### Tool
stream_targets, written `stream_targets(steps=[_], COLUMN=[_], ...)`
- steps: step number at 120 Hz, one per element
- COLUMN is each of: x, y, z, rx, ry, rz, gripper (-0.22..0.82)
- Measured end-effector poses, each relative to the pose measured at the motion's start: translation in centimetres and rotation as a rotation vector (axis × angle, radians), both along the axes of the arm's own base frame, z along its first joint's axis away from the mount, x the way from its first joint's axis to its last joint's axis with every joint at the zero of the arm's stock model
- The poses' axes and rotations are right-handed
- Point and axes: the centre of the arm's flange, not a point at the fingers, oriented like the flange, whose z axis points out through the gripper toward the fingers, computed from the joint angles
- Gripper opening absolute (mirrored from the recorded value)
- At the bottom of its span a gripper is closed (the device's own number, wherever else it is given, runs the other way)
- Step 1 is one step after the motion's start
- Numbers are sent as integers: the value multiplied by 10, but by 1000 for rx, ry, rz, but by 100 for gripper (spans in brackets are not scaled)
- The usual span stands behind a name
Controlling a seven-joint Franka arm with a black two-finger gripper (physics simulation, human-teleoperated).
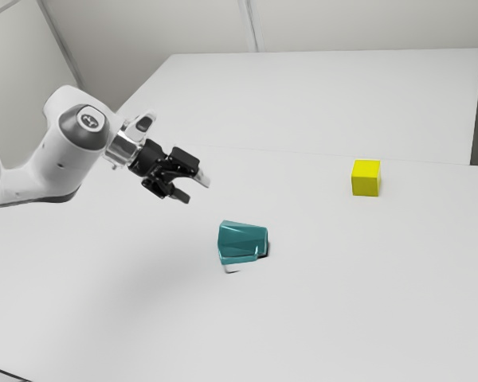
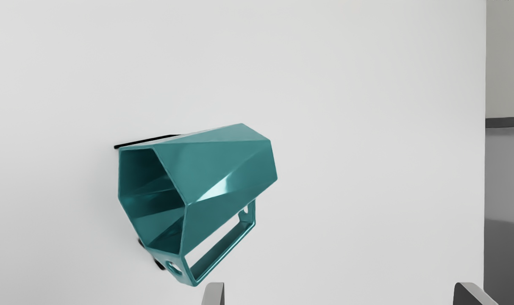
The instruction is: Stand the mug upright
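The mug (image 1: 243,240) lies on its side, below and beyond the gripper (image 1: 195,189).

No text can be read; the arm's (image 1: 56,165) round mark (image 1: 90,121) is too small.

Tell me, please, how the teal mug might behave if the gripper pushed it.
The teal mug would probably rock or turn onto a flat facet rather than roll freely, since its sides are faceted. Its handle, sticking out from one side, would likely check any roll. The glossy surface suggests it may be somewhat slippery.
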Motion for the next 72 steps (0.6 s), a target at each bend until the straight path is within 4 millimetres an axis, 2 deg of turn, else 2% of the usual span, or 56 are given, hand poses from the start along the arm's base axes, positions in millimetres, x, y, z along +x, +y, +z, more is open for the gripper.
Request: stream_targets(steps=[27,58,72], x=[-14,-21,-28], y=[5,8,12], z=[-34,-55,-73], rx=[-41,-64,-97], ry=[-30,-77,-79], rz=[8,1,17], gripper=[59,59,59])
